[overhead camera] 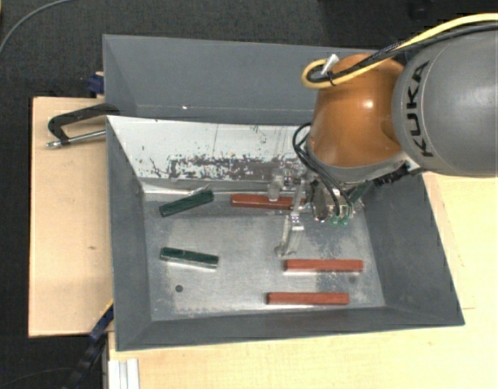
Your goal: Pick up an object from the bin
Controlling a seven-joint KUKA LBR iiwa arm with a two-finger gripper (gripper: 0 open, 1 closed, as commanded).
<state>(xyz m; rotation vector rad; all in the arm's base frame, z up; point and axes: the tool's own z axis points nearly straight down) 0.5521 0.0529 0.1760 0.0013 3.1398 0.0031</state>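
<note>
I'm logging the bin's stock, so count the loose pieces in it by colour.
Red-brown bars: 3
Dark green bars: 2
Small dark dot, too small to identify: 1
Total: 6

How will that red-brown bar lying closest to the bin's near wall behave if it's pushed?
The red-brown bar looks straight and flat-sided, so it is probably stiff and unlikely to roll. On the bin's smooth metal floor it may well slide.

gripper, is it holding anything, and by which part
Cannot tell. The gripper sits at the right end of the rear red bar, but no grip shows.
</note>
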